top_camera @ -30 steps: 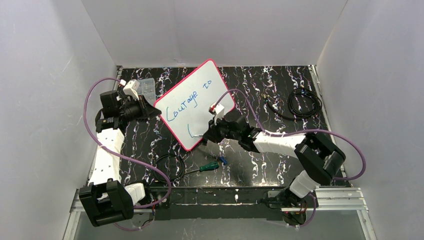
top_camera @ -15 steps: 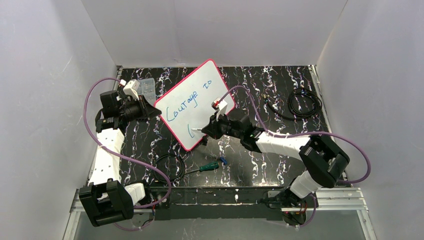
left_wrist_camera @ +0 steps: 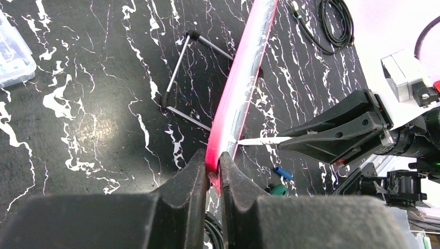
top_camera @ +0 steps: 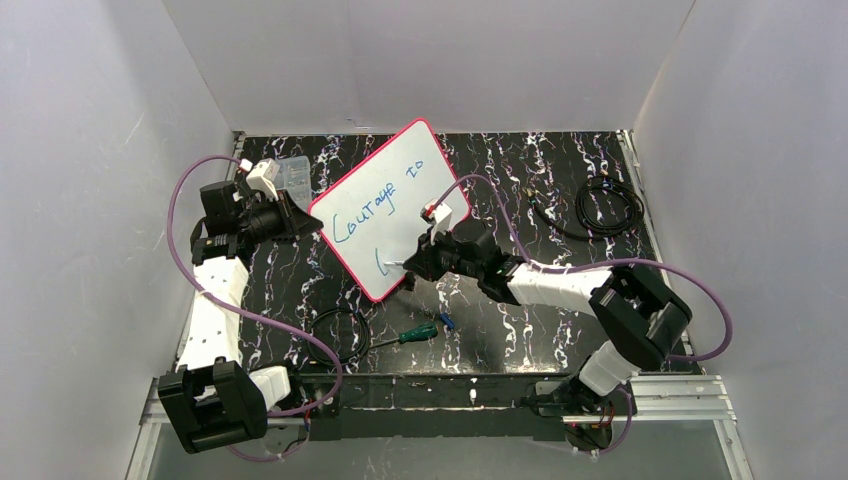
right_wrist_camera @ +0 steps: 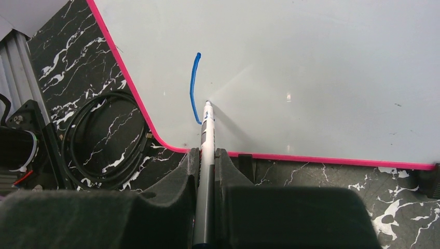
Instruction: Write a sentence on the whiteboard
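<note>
The whiteboard (top_camera: 392, 205), white with a pink-red frame, stands tilted near the table's back left. Blue writing on it (top_camera: 372, 212) reads "Courage to", with one stroke "l" (top_camera: 380, 264) below. My left gripper (top_camera: 300, 218) is shut on the board's left edge; in the left wrist view the jaws (left_wrist_camera: 211, 168) pinch the pink frame (left_wrist_camera: 236, 88). My right gripper (top_camera: 415, 268) is shut on a white marker (right_wrist_camera: 207, 140), its tip touching the board (right_wrist_camera: 311, 67) just right of the blue stroke (right_wrist_camera: 193, 88).
A clear compartment box (top_camera: 292, 174) sits at the back left. A coiled black cable (top_camera: 600, 205) lies back right, another (top_camera: 338, 335) near the front. A green-handled screwdriver (top_camera: 415, 333) and a blue cap (top_camera: 446, 322) lie in front of the board.
My right gripper with the marker was already at the board and moved only slightly; the tip now sits beside the "l" stroke. The left arm and the board have not moved.
</note>
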`<action>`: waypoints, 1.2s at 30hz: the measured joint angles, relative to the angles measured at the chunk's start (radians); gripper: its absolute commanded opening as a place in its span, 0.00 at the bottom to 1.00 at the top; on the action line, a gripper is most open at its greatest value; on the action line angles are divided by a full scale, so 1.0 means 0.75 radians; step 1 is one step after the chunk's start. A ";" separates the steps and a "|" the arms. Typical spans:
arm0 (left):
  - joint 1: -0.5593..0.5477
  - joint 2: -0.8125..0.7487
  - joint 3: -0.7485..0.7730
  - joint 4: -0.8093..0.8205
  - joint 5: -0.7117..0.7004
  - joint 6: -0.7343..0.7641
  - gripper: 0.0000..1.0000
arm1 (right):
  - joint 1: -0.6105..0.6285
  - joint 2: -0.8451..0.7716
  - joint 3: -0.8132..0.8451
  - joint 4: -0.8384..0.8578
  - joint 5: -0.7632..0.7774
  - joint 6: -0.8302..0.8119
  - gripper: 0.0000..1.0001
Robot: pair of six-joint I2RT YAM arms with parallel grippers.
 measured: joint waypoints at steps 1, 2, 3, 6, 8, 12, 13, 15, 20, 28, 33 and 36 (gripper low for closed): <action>0.000 0.000 0.000 -0.001 0.000 0.000 0.00 | 0.000 0.005 0.000 0.001 0.001 0.000 0.01; 0.000 0.000 0.000 0.000 0.001 0.000 0.00 | 0.000 0.008 0.000 0.000 0.002 0.000 0.01; 0.000 0.000 0.000 -0.001 0.001 -0.001 0.00 | 0.000 0.009 0.000 0.000 0.003 0.001 0.01; 0.000 0.000 0.000 -0.001 0.001 0.000 0.00 | 0.000 0.010 0.001 -0.001 0.009 0.000 0.01; 0.000 0.000 0.000 -0.001 0.000 0.000 0.00 | 0.000 0.010 0.001 -0.002 0.014 0.000 0.01; 0.000 0.000 0.000 0.000 -0.001 -0.001 0.00 | 0.001 0.010 0.001 -0.003 0.030 0.001 0.01; 0.000 0.000 0.000 0.000 -0.001 0.000 0.00 | 0.001 0.009 0.001 -0.003 0.032 0.001 0.01; 0.000 0.000 0.000 0.000 -0.001 -0.001 0.00 | 0.004 0.007 0.001 -0.005 0.040 0.002 0.01; 0.000 0.000 0.000 0.000 -0.001 0.000 0.00 | 0.007 0.000 0.001 -0.010 0.065 0.001 0.01; 0.000 0.000 0.000 0.000 0.000 -0.001 0.00 | 0.007 -0.014 0.001 -0.009 0.104 0.001 0.01; 0.000 0.000 0.000 0.000 0.001 -0.001 0.00 | 0.006 -0.017 0.003 -0.008 0.110 0.001 0.01; 0.000 0.000 0.000 0.000 0.001 -0.001 0.00 | 0.006 -0.016 0.003 -0.007 0.101 0.000 0.01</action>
